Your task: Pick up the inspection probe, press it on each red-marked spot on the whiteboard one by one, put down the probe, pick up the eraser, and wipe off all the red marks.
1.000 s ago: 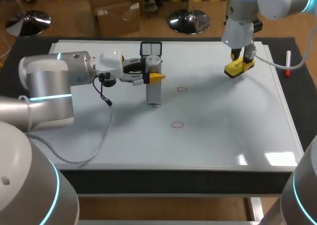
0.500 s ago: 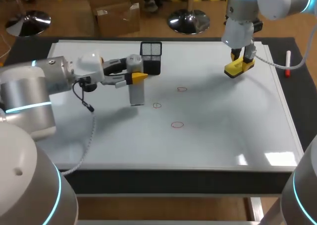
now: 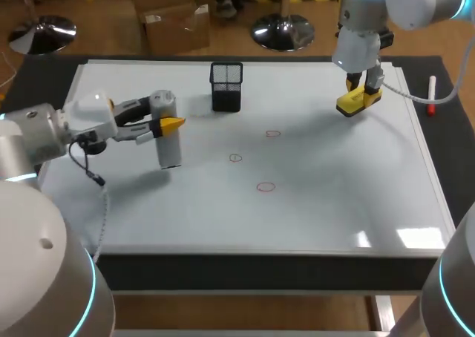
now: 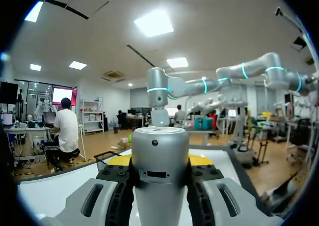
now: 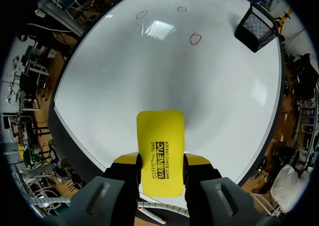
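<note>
So, my L pincer (image 3: 165,120) was clamped on the probe (image 3: 170,150), upright over the left of the whiteboard (image 3: 334,203). R pincer (image 5: 160,159) gripped the yellow eraser (image 5: 160,136) near its far right corner; red marks (image 3: 266,187) mid-board.

Basket (image 3: 226,87) stands on the whiteboard (image 3: 356,203), toward its far edge. Left of the basket and nearer the robot, the probe (image 3: 169,145) is upright over the board, clamped in the left gripper (image 3: 165,123). Three marks (image 3: 266,187) lie right of the basket, nearer the robot. Well right of the basket, the eraser (image 3: 355,104) sits in the right gripper (image 3: 361,93).
</note>
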